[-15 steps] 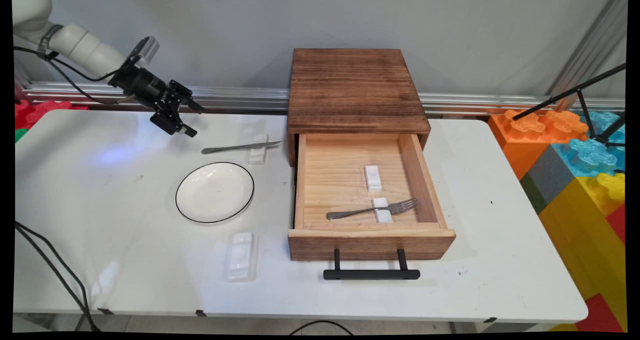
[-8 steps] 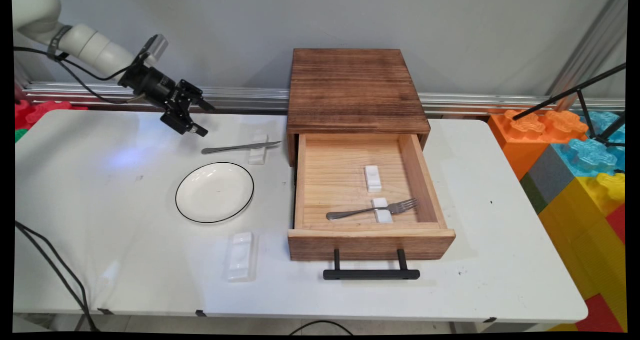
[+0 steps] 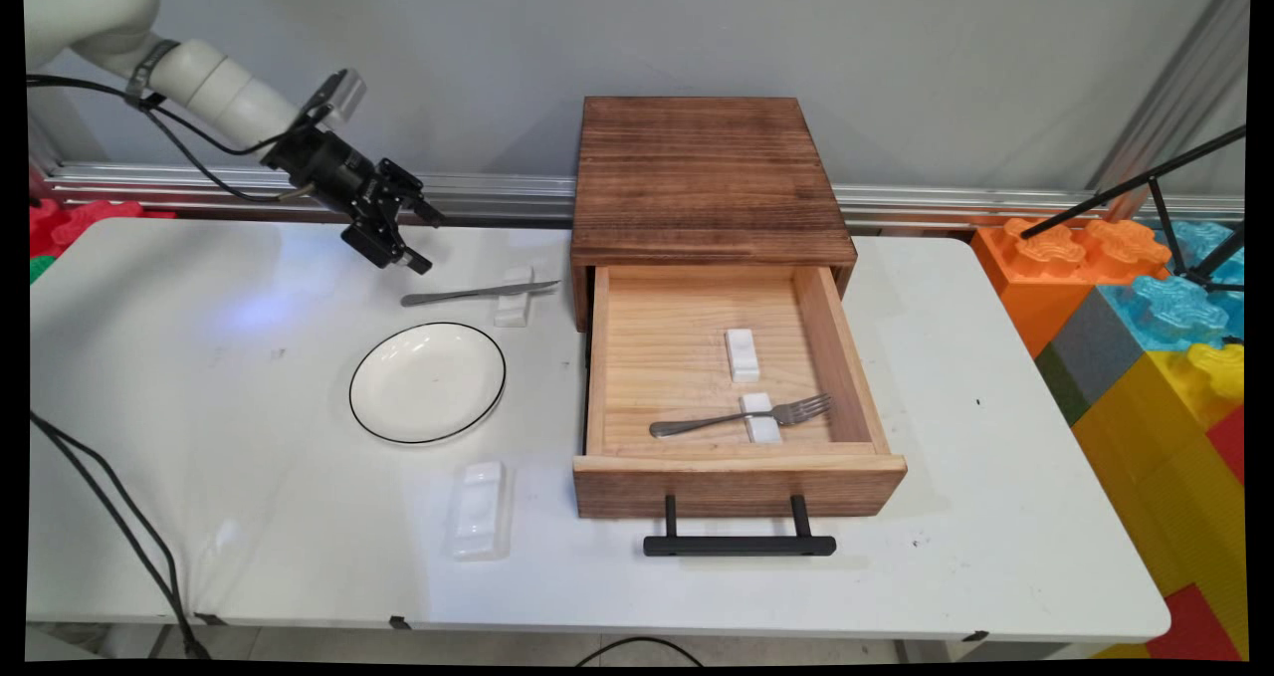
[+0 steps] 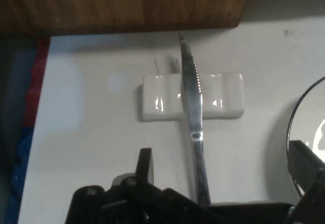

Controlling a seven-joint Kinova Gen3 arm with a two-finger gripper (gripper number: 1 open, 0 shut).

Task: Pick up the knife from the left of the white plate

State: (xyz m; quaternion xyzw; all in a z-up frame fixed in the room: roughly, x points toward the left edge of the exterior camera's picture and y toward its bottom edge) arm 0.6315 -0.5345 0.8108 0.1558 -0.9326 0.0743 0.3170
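On the white tabletop, against the far wall, stood a dark wooden cabinet with its pale wooden drawer pulled fully out toward the near side, a black bar handle on its front. Inside the drawer lay two small white rests: one bare near the middle, and a second closer to the front with a metal fork laid across it, tines pointing right. To the left of the drawer sat a round white plate with a thin dark rim, holding nothing. Nearer the front edge lay a longer white tray-like rest, also with nothing on it. Behind the plate, a table knife lay across another white rest, its blade tip pointing toward the cabinet and its handle toward the left. The white arm reached in from the upper left, sloping down and to the right, so that the black gripper hung above the tabletop just beyond the knife's handle end, not touching it. From the hand view, the knife ran straight up the middle over its rest, and the jaws stood wide apart on either side of the handle, holding nothing, with the plate's rim at the right edge.
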